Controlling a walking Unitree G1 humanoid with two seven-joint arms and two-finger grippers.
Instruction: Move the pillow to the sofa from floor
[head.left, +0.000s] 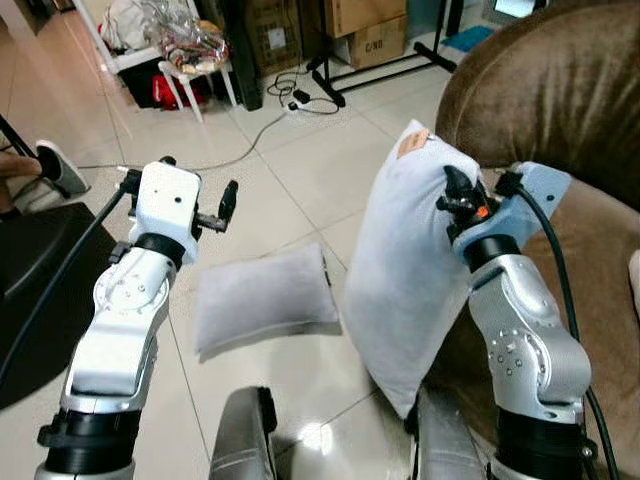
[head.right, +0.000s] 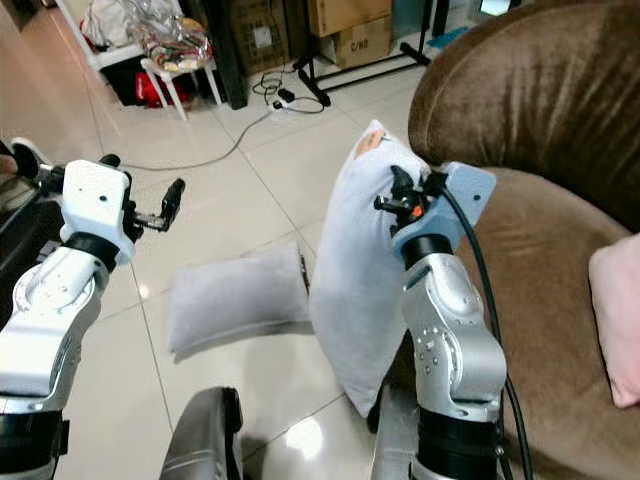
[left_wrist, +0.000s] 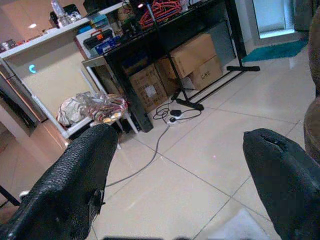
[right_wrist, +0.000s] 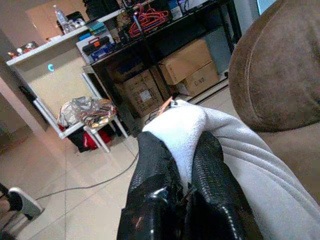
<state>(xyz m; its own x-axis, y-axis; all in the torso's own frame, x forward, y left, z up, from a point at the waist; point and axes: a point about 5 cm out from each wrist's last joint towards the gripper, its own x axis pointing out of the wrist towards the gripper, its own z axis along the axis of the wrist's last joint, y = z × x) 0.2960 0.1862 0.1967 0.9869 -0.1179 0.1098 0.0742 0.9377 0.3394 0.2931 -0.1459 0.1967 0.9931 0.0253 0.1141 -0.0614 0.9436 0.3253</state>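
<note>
Pillow (head.left: 405, 270) lifted — clamped near its top edge in the right end effector (right_wrist: 186, 172), fingers pinching a fold of fabric. Hangs upright beside the sofa (head.left: 600, 250) front, long axis near vertical, tagged corner up, bottom corner down near the floor (head.left: 280, 180). Pickup done, by the look of it; carry onto the seat and release left. Second pillow (head.left: 262, 296) flat on the tiles — long axis roughly across the view. Left end effector (left_wrist: 180, 170) raised above it, fingers wide apart, empty.
</note>
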